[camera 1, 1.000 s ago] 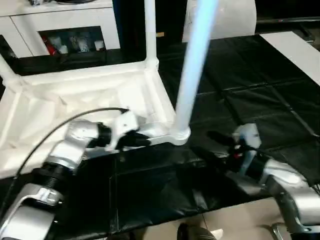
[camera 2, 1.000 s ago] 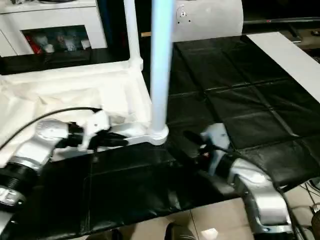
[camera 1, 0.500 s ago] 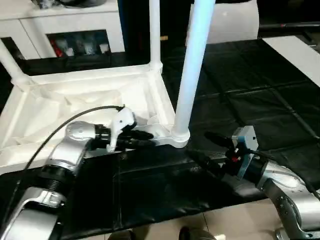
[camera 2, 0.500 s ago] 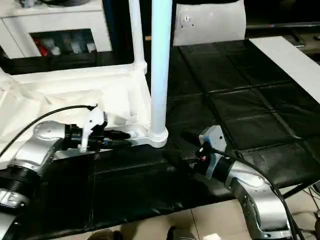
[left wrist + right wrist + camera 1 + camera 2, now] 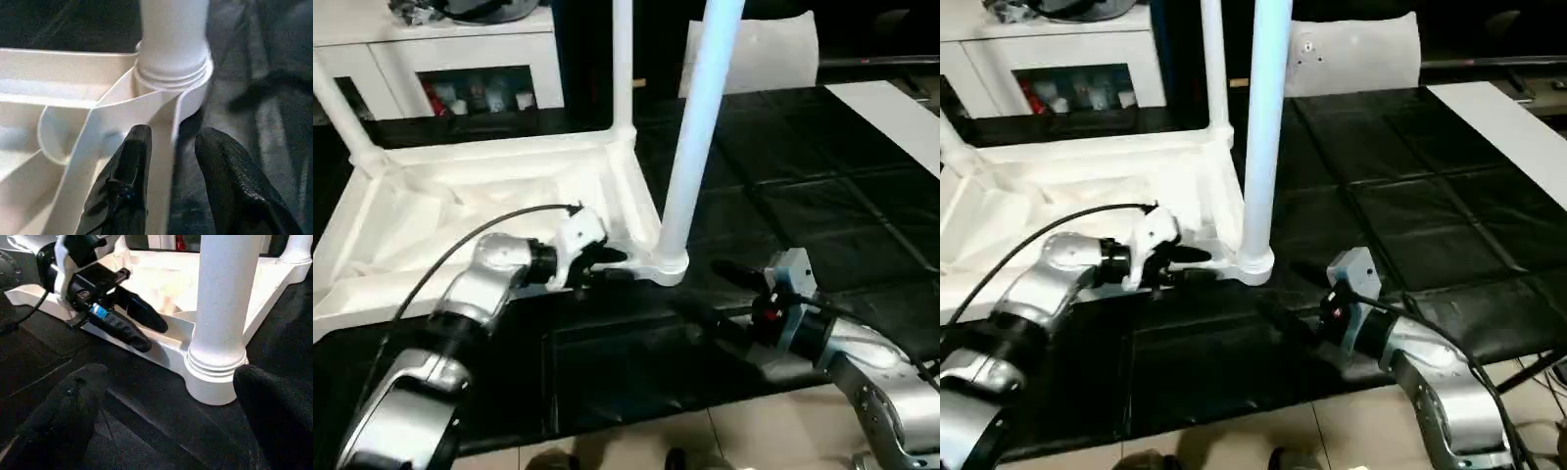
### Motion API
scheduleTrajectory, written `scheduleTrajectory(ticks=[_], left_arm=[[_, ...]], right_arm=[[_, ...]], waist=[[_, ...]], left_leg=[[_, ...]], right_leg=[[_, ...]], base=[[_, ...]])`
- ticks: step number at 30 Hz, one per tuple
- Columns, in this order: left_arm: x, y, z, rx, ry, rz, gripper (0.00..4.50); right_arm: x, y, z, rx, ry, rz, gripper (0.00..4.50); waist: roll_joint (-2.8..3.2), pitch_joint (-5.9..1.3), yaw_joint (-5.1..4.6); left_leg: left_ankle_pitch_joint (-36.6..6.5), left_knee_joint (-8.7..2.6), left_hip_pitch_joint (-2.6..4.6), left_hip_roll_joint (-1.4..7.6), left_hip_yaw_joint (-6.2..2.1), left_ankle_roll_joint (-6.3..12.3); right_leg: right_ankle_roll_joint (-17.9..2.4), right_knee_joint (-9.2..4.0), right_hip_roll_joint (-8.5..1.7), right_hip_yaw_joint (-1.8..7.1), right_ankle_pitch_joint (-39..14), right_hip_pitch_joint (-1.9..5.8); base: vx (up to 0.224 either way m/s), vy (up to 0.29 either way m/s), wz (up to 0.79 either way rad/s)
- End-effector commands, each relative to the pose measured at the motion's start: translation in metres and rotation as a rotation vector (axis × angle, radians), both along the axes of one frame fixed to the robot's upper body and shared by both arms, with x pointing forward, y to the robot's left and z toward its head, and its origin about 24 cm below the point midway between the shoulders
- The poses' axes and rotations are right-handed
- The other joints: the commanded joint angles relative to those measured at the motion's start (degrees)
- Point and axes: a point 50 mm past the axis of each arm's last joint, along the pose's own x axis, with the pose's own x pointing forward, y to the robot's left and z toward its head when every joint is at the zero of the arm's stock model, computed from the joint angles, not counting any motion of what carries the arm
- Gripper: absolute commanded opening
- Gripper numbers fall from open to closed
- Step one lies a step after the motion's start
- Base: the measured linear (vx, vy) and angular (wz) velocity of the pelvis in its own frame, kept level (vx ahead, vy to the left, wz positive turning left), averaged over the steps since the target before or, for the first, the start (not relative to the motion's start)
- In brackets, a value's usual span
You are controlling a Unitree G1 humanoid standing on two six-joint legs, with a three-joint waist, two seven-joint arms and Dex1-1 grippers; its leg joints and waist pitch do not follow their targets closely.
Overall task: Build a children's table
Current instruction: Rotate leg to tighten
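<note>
black quilted mat (image 5: 822,196) under ribbed white plastic tabletop (image 5: 460,211) w/ tube leg (image 5: 690,147).

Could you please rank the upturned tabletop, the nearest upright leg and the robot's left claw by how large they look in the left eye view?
1. Tabletop, widest by far.
2. Nearest upright leg, cut off by the picture's top edge, so its full length is unsure.
3. Left claw, smallest, at the tabletop's near rim.

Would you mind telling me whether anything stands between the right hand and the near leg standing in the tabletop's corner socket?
Nothing visible does. The open right hand faces the near leg across bare black mat; the left hand straddles the tabletop rim, off to one side.
</note>
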Motion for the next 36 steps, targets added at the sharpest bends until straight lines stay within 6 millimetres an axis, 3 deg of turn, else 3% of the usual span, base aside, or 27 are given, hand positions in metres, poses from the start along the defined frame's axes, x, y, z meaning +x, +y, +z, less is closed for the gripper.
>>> scheduleTrajectory(ticks=[1,3,5,9,21,30,36], left_arm=[[0.0045,0.0005,0.0020,0.033,-0.011,0.005,1.71],[0.0056,0.0013,0.0017,0.040,0.002,-0.001,1.37],[0.0057,0.0021,0.0014,0.051,0.010,-0.017,1.37],[0.0062,0.0035,0.0015,0.081,0.030,-0.058,0.93],[0.0086,-0.0023,0.0015,0.180,0.059,-0.162,0.05],[0.0028,-0.0043,-0.0014,0.224,0.056,-0.285,0.05],[0.0030,-0.0046,-0.0015,0.218,0.059,-0.279,0.05]], right_arm=[[-0.0027,0.0012,0.0002,-0.008,-0.002,0.014,4.50],[-0.0032,0.0012,-0.0001,-0.009,-0.001,0.015,4.50],[-0.0036,0.0011,-0.0004,-0.010,0.000,0.017,4.50],[-0.0040,0.0003,-0.0008,-0.013,0.002,0.021,4.50],[-0.0040,-0.0014,-0.0001,-0.021,0.002,0.025,4.50],[0.0005,-0.0037,0.0023,-0.027,-0.004,0.025,4.50],[0.0025,-0.0044,0.0029,-0.032,-0.007,0.029,4.50]], waist=[[-0.57,-5.15,0.14],[-0.56,-5.24,0.22],[-0.55,-5.26,0.22],[-0.44,-5.42,0.19],[-0.37,-5.62,0.33],[-0.50,-5.73,0.40],[-0.55,-5.78,0.54]], left_leg=[[-11.42,-3.86,0.13,2.14,-0.70,3.12],[-11.20,-3.82,0.10,2.13,-0.72,3.06],[-10.52,-3.84,-0.03,2.21,-0.73,3.28],[-10.61,-3.85,-0.05,2.34,-0.70,3.47],[-10.59,-3.80,-0.04,2.28,-0.74,3.17],[-10.44,-3.76,-0.07,2.25,-0.69,3.34],[-10.30,-3.72,-0.02,2.38,-0.64,3.47]], right_leg=[[-6.39,-4.96,-4.21,2.24,-25.94,2.94],[-6.76,-4.84,-4.30,2.28,-25.25,3.03],[-7.43,-4.69,-4.34,2.35,-23.71,3.07],[-8.92,-4.37,-4.33,2.42,-21.05,3.14],[-9.36,-4.35,-4.38,2.37,-20.35,3.40],[-9.34,-4.39,-4.45,2.34,-20.62,3.49],[-10.19,-4.19,-4.48,2.33,-19.68,3.44]], base=[[0.000,0.000,0.00],[0.000,0.000,0.00],[0.000,0.000,0.00],[0.000,0.000,0.00],[0.000,0.000,0.00],[0.000,0.000,0.00],[0.000,0.000,0.00]])
